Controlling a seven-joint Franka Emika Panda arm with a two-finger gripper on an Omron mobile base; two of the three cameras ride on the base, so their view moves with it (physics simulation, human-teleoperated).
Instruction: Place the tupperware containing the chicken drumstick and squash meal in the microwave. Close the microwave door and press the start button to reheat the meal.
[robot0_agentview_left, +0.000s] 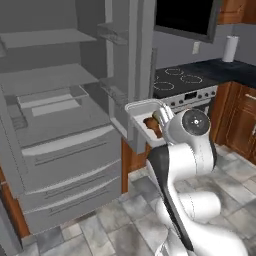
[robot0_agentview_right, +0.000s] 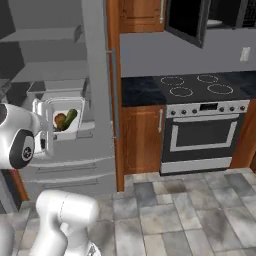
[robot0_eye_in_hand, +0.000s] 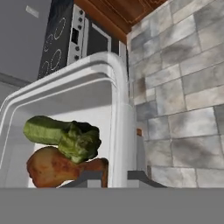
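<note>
Pinching the right-hand rim of the tupperware, the tool has one finger inside the tray wall and one outside. The tray hangs in the air in front of the open fridge, clear of its shelves and drawers, with open tiled floor to its right. Seen from the hand, the squash lies beside the chicken drumstick, away from the tray's near wall. From the right base camera the tray is tipped toward the lens, baring both pieces of food. That view also takes in the oven, the cooktop, and the microwave above with the microwave door swung open. Dark worktop runs along the grey wall between wooden cabinets.
</note>
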